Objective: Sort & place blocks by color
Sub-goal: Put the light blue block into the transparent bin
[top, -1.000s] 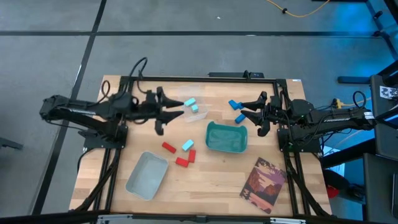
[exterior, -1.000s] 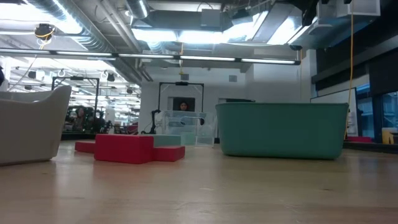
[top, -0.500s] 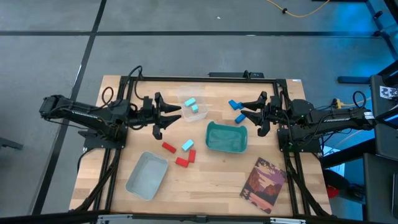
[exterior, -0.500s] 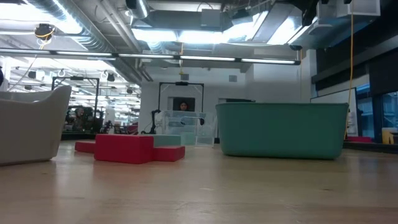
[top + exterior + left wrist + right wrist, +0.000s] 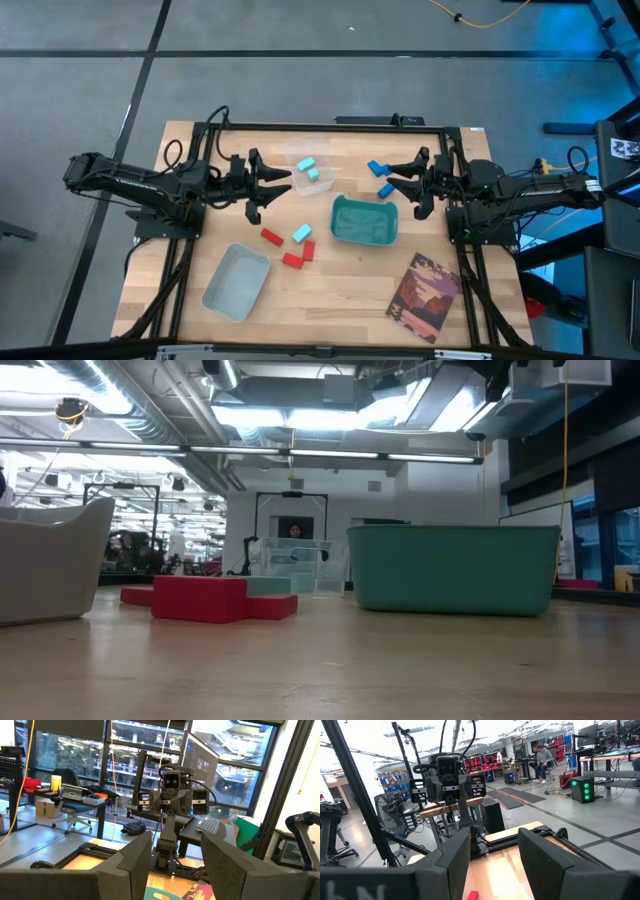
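The sorting looks only partly done: two light cyan blocks [image 5: 311, 168] sit in a small clear plastic tray [image 5: 296, 157] at the far middle of the wooden bench [image 5: 330, 300], while a third cyan block [image 5: 301, 233] lies among three red blocks [image 5: 291, 250] near the bench's middle, between the grey oblong tray [image 5: 236, 283] and the teal plastic bin [image 5: 364, 220]. Three darker blue blocks [image 5: 379, 177] lie loose just beyond the teal bin, near the right arm. To do the next pick well, I judge the arm should choose a block with free sides, such as the red one lying apart from the cluster, come down square over its short sides, and close only once the fingers straddle it, so the touching neighbours are not nudged; the stray cyan block touches a red one and would need a careful approach from its open side. The left hand [image 5: 268, 186] hangs above the bench beside the clear tray, its fingers part open and holding nothing; its wrist view shows both fingers [image 5: 127, 865] apart with only the room between them. The right hand [image 5: 397, 182] waits near the blue blocks, likewise part open and empty, touching no block. A picture card [image 5: 425, 286] lies at the near right corner, well apart from the work.
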Controlling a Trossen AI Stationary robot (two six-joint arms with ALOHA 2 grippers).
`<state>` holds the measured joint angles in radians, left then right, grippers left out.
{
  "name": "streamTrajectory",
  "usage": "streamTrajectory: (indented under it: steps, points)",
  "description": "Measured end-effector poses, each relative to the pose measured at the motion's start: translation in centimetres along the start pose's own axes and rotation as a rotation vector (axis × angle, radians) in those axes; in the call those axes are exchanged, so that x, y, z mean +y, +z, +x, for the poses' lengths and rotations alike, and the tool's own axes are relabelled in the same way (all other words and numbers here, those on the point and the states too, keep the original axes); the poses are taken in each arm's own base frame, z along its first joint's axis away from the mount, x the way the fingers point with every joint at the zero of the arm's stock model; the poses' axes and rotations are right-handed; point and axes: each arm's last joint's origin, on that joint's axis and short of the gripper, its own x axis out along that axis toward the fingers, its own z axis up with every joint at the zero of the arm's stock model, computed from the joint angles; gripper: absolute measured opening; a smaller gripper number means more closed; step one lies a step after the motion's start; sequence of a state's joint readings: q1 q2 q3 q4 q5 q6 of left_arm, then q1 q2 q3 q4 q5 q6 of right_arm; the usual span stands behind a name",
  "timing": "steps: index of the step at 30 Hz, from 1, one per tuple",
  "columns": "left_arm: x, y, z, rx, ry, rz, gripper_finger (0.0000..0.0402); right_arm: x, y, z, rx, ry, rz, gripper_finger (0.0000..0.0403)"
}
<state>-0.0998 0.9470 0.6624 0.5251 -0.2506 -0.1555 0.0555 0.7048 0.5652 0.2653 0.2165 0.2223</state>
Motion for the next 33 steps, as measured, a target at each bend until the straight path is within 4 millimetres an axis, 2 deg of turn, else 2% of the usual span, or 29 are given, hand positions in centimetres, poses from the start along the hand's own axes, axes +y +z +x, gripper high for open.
streamTrajectory:
  steps: [11, 33]
  points:
    - [0.0, -0.01, 0.01, 0.001, 0.001, 0.001, 0.0163, 0.0, -0.14, 0.0, 0.016, 0.006, -0.08, 0.017]
    - [0.01, -0.01, 0.01, 0.001, 0.003, 0.001, 0.0163, 0.0, -0.16, 0.0, 0.018, 0.008, -0.078, 0.017]
